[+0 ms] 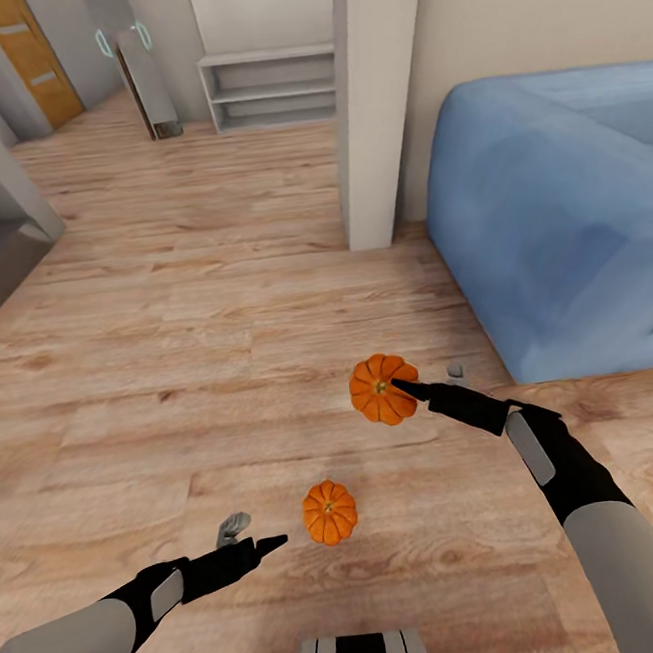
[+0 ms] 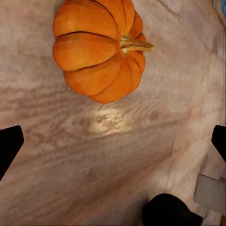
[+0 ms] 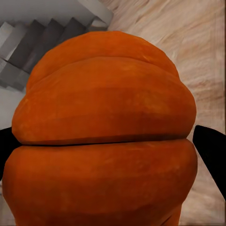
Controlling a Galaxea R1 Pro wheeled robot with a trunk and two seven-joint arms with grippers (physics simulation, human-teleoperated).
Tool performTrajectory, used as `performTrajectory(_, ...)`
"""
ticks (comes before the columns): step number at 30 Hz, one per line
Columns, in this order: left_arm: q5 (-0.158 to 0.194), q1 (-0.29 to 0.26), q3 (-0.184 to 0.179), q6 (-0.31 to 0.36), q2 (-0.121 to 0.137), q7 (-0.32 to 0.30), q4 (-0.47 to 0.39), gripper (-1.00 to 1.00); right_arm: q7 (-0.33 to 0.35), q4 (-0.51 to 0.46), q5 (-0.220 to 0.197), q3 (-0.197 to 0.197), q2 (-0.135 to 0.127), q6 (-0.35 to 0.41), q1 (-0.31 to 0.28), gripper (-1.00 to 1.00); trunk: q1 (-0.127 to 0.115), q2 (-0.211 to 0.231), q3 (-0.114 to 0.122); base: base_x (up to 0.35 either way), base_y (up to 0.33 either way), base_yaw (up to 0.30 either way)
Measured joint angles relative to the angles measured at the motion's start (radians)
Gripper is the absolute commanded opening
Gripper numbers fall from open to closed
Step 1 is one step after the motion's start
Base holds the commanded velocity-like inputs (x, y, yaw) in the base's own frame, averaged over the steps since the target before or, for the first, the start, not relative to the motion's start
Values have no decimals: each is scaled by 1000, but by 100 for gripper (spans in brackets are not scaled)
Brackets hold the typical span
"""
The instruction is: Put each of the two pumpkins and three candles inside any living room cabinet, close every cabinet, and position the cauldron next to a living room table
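Filling the right wrist view, one pumpkin sits between the right gripper's dark fingertips, which press against its sides; the jaws grasp it. From the head view this pumpkin is near the blue sofa, at its front corner. A second pumpkin lies on the wooden floor, farther from the sofa. Just beside it, the left gripper hangs with jaws spread wide and released, this pumpkin lying beyond its fingertips, untouched.
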Motion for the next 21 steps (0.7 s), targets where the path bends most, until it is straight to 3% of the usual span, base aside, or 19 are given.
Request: performTrajectory(21,0,-1,0,0,4,-21,0,100,3,-47,-4,3,1,-3,5,-100,9,-5,-81,0,0,0)
